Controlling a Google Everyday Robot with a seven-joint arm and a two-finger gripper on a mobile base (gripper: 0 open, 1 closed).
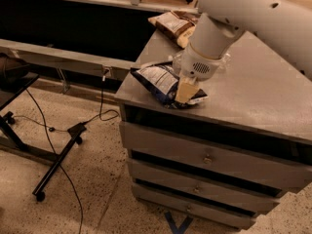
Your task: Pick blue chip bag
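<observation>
The end effector point(185, 94) is seen resting on the blue chip bag point(157, 78), which lies directly beneath it near the desk point(253, 99) edge. How far it is open cannot be told. The bag is judged light, crinkly, slippery and crushable; its puffy middle should be pinched gently.

Looks like a robotics lab or workshop to me: speckled hard floor point(97, 204), loose black cables point(101, 104) trailing across it, a black wheeled stand point(54, 165), a long grey bench point(58, 56) behind, and a grey drawer cabinet point(204, 156) as the table. The robot's gripper point(185, 90) is down at the blue chip bag point(157, 79) near the top's front-left corner.
</observation>
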